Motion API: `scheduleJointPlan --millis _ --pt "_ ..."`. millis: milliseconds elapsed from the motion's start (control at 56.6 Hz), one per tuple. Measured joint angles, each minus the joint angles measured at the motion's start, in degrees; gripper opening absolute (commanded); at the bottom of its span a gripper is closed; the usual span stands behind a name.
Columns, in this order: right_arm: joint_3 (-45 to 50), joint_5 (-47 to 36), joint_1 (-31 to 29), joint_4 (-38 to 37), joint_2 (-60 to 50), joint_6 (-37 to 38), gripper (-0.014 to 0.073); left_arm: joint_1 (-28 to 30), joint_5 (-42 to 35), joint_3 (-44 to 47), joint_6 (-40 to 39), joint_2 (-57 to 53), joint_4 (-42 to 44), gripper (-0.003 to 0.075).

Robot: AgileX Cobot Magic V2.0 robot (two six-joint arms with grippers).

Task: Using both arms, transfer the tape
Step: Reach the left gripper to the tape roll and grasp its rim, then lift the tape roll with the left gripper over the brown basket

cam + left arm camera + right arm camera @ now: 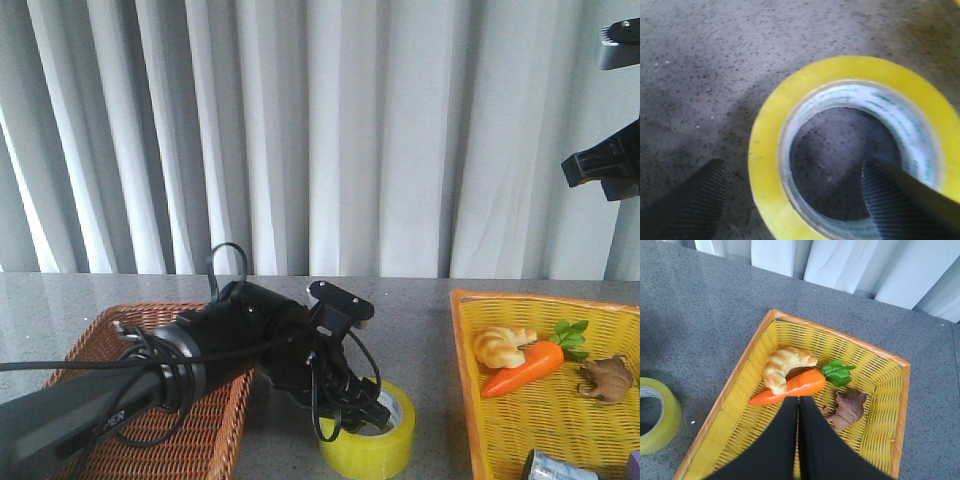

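Observation:
The tape (378,455), a yellow roll with a white printed core, lies flat on the grey table near the front middle. My left gripper (358,412) is down at the roll. In the left wrist view the left gripper (792,165) is open and straddles the roll's wall (765,150). One finger (695,200) is outside the roll and the other finger (900,200) is inside the core. My right gripper (799,399) is shut and empty, held high over the yellow basket. The tape also shows in the right wrist view (657,417). The right arm (605,165) is at the upper right.
A brown wicker basket (85,350) lies under the left arm. A yellow basket (462,345) at the right holds a croissant (503,345), a carrot (522,368), a brown toy animal (606,378) and a silvery can (555,468). Curtains hang behind the table.

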Motion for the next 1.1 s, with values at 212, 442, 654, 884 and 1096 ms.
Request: scheduleJointPlan --millis 212,442,654,884,1096 --pt "0.00 0.00 0.00 0.00 0.00 0.00 -0.0008 0.00 -1.60 -0.08 -6.94 2.17 2.71 0.0363" --pt "0.00 0.00 0.00 0.00 0.00 0.00 -0.0008 -0.04 -2.60 -0.11 -10.27 2.75 2.78 -0.0008" --pt "0.00 0.00 0.00 0.00 0.00 0.15 -0.0008 -0.04 0.05 -3.51 -10.40 2.72 3.20 -0.0007" --pt "0.00 0.15 0.00 0.00 0.00 0.17 -0.0008 -0.04 5.13 -11.40 -10.46 -2.86 5.93 -0.0003" --pt "0.00 0.15 0.00 0.00 0.00 0.17 -0.0008 0.25 9.56 -12.58 -15.06 -10.11 21.74 0.0001"
